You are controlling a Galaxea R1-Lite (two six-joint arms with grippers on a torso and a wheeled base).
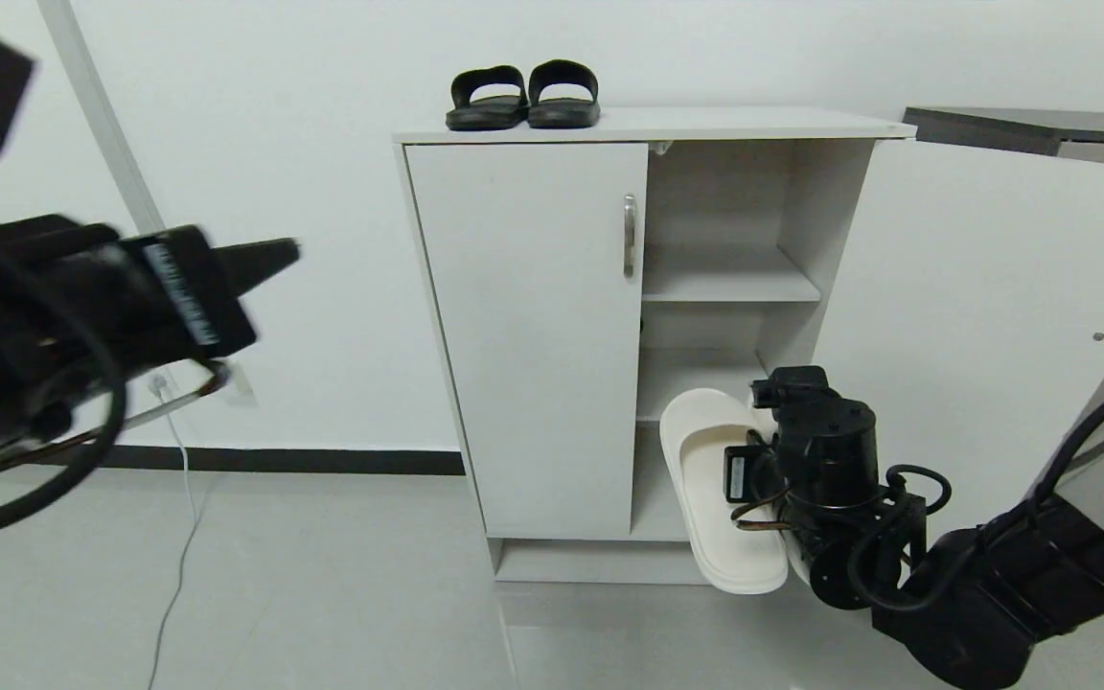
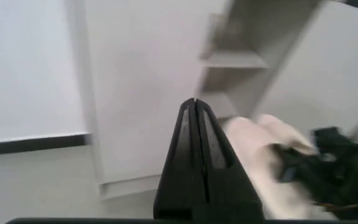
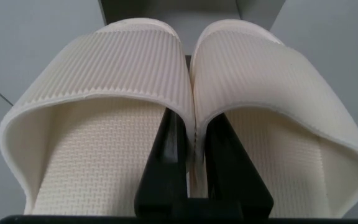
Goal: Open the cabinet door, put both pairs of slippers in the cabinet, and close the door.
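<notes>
Head view: right gripper [image 3: 191,140] clamped on the white slippers [image 1: 710,479] (straps pinched together); long axis points far, into the open right bay of the cabinet [image 1: 523,335]; left gripper [image 2: 195,107] closed, empty.

Left gripper [image 2: 194,107] closed; right gripper [image 3: 191,134] on slippers [image 3: 129,62]

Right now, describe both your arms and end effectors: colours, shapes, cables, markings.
Both arms are black. The left end effector has two long flat fingers tapering to a narrow tip, a white printed label behind it and a thick cable looping beneath. The right arm has a cylindrical joint, looping cables and a small white label; the right end effector has two wedge-shaped fingers.
</notes>
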